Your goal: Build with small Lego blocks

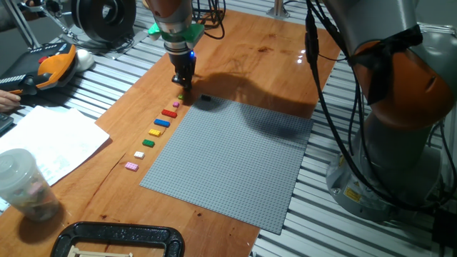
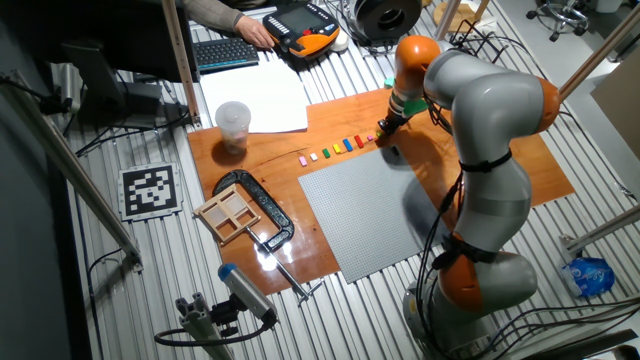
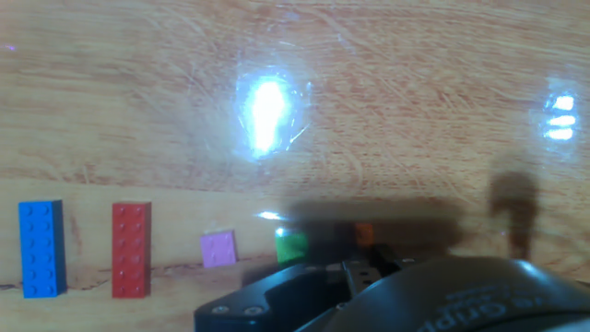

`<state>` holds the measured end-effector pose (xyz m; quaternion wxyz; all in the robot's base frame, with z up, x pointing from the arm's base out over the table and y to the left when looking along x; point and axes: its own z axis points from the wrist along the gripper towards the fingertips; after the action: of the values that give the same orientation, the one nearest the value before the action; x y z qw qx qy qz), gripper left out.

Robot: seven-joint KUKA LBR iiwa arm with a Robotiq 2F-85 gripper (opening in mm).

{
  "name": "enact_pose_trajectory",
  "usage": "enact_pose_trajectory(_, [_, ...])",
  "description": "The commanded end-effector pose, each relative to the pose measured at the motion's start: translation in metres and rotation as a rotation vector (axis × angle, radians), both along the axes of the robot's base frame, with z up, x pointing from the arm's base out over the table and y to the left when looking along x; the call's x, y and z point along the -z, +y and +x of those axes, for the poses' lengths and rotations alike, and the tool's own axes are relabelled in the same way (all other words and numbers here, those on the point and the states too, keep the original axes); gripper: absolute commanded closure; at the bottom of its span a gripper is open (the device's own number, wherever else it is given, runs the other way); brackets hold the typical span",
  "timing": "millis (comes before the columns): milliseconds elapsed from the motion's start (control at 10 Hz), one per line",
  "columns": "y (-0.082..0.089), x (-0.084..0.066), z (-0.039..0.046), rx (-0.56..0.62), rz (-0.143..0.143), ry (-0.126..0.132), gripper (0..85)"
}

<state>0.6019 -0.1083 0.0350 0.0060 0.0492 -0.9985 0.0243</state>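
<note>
Here, flat rectangular plastic small Lego blocks (image 1: 158,127).

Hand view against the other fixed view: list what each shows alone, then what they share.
Only the hand view: stud detail on the blue brick and red brick, plus a small purple piece and green piece.
Only the other fixed view: the grey baseplate, plastic cup, clamp, whole arm.
Both: the wooden board and brick row.

The arm bends over at upper middle of the frame, its tool (image 1: 181,83) pointing straight down; finger spacing unclear.
</note>
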Motion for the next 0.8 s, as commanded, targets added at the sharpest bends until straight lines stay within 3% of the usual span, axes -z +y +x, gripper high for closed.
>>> enact_pose_trajectory(0, [0.0,-0.001,-0.0006,0.0,0.003,0.004,85.0])
enact_pose_trajectory(300, [0.006,-0.008,-0.0092,0.02,0.0,0.007,85.0])
enact_pose_trajectory(700, [0.017,-0.015,-0.0301,0.047,0.001,0.009,85.0])
